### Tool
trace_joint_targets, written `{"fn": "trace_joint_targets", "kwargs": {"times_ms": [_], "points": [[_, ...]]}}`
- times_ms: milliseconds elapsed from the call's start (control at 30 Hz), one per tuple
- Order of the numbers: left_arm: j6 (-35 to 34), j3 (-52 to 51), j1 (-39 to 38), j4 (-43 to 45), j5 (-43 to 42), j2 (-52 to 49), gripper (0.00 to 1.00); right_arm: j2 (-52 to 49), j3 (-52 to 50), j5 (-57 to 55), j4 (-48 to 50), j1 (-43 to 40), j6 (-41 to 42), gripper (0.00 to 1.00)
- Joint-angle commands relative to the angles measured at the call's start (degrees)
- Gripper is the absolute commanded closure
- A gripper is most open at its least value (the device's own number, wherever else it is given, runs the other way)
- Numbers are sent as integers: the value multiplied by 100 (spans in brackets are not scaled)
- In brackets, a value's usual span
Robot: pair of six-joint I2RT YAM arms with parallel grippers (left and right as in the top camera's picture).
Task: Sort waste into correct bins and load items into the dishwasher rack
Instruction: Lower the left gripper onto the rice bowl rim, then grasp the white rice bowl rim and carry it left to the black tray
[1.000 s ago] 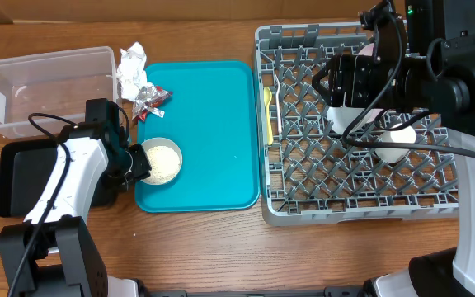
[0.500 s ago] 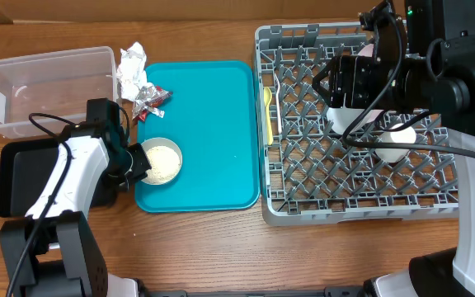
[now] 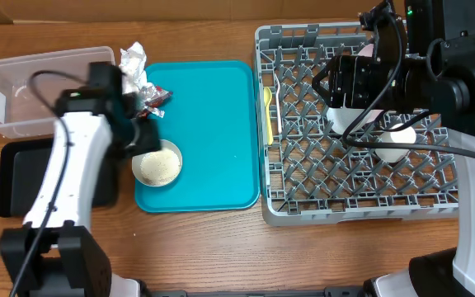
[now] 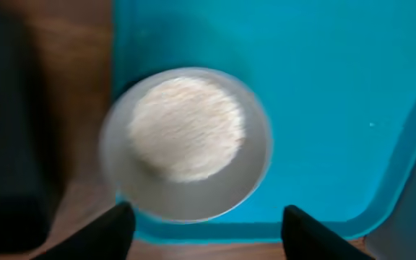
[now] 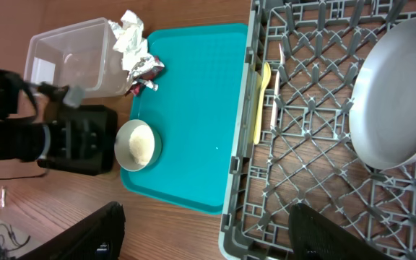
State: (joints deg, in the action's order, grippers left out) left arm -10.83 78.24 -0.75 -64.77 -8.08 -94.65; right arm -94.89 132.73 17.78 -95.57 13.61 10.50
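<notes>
A grey bowl [image 3: 158, 166] holding white rice grains [image 4: 186, 128] sits at the near left of the teal tray [image 3: 213, 140]. My left gripper [image 3: 143, 134] hangs open and empty above it, and the left wrist view [image 4: 204, 217] looks straight down on the bowl [image 4: 186, 144]. A crumpled napkin [image 3: 132, 64] and a red wrapper [image 3: 152, 99] lie at the tray's far left corner. The clear tub [image 3: 48, 87] and black tray [image 3: 19, 177] are to the left. My right gripper [image 5: 206, 213] is open and empty over the dishwasher rack [image 3: 353, 202].
In the rack stand a pale grey-blue plate [image 5: 399, 101], a pink-white plate [image 3: 369, 49] behind it and a white cup [image 3: 398, 137]. A yellow spoon [image 3: 268, 111] and a white fork [image 3: 277, 89] lie along the rack's left side.
My left gripper has left the bowl's left rim, risen and swung toward the far side. The bowl stays on the tray. The right arm has not moved.
</notes>
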Motion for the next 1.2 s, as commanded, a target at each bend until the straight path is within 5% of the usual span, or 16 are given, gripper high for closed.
{"fn": "trace_joint_targets", "kwargs": {"times_ms": [0,200,467,667,1167], "points": [[466,-238,-664,256,144,-166,29,59,-2,31,22,26,-26,24],[461,-400,-992,717,214,-960,51,59,-2,33,-28,26,-26,24],[466,-400,-994,1019,385,-1443,62,59,-2,31,-105,26,-26,23],[411,-400,-992,1019,358,-1443,96,59,-2,33,-103,26,-24,24],[-114,278,-966,111,-114,-800,96,59,-2,31,-103,26,-24,24]]}}
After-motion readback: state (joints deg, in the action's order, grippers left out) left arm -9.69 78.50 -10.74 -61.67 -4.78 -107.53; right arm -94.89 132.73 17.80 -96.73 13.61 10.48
